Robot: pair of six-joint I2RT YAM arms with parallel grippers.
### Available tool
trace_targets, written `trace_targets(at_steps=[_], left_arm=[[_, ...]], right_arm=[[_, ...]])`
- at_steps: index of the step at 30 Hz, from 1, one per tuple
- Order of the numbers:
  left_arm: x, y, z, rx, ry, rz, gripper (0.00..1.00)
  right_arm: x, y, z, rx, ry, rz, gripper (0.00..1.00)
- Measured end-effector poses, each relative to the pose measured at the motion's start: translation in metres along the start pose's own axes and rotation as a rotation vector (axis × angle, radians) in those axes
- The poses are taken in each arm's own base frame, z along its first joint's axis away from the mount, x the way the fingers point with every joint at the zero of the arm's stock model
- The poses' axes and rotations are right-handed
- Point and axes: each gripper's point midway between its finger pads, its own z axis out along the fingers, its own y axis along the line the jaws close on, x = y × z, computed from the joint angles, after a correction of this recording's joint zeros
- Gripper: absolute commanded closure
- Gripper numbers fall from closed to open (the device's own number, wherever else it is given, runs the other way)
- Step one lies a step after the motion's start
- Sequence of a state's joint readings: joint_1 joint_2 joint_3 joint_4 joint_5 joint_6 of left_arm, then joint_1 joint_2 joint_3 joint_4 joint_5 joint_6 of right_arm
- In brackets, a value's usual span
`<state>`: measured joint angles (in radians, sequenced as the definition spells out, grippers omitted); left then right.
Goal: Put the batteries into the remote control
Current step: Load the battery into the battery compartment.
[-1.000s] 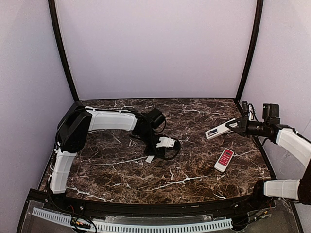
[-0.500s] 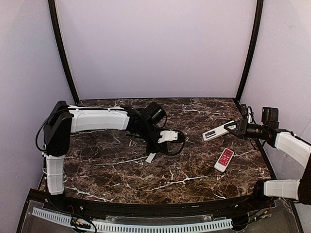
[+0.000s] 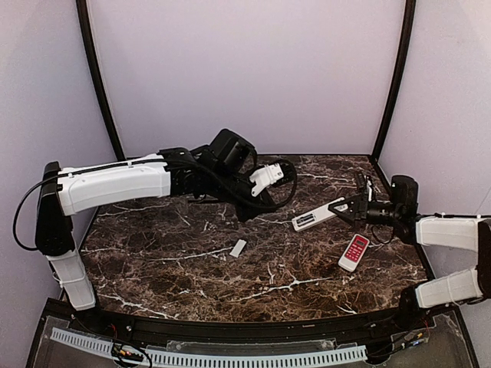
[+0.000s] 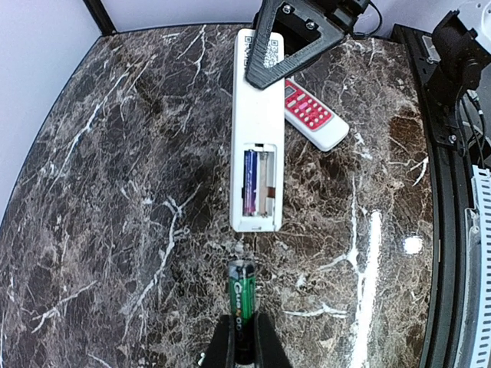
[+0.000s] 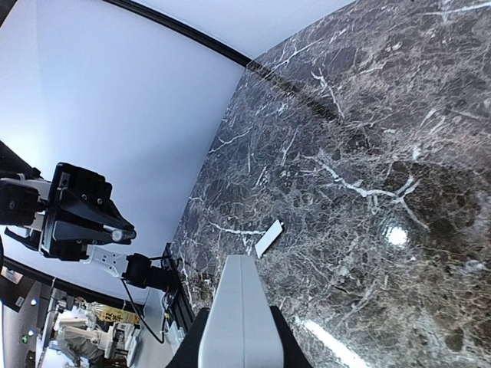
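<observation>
The right hand grasps the long slim white plastic remote control over the dark marble bench. Its open compartment faces up with one blue cell seated. This presents the empty slot to the left hand, clenched on a dark green cylindrical battery.

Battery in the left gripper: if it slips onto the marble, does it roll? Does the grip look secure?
It likely rolls: the battery is a smooth cylinder and the table is flat, polished stone. The grip may be slippery, since the left gripper pinches only one end, on a glossy wrap. It is probably stiff, so squeezing shouldn't deform it.
</observation>
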<state>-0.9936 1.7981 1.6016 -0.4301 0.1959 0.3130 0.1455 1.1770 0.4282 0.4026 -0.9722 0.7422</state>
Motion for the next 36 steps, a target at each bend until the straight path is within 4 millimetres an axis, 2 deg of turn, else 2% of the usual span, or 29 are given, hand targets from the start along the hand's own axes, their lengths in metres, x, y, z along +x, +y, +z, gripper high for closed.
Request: trace_targets(at_steps=[11, 15, 26, 36], left_arm=[[0.028, -0.003, 0.016, -0.052, 0.132, -0.01, 1.0], [0.042, -0.005, 0.027, -0.051, 0.185, -0.011, 1.0], [0.047, -0.004, 0.029, -0.061, 0.204, -0.01, 1.0], [0.056, 0.001, 0.037, -0.081, 0.246, -0.005, 1.0]], right_arm=[[0.02, 0.004, 0.058, -0.065, 0.069, 0.074, 1.0], [0.022, 0.004, 0.07, -0.086, 0.068, 0.103, 1.0], [0.016, 0.011, 0.079, -0.153, 0.041, 0.159, 1.0], [0.02, 0.014, 0.083, -0.154, 0.048, 0.17, 1.0]])
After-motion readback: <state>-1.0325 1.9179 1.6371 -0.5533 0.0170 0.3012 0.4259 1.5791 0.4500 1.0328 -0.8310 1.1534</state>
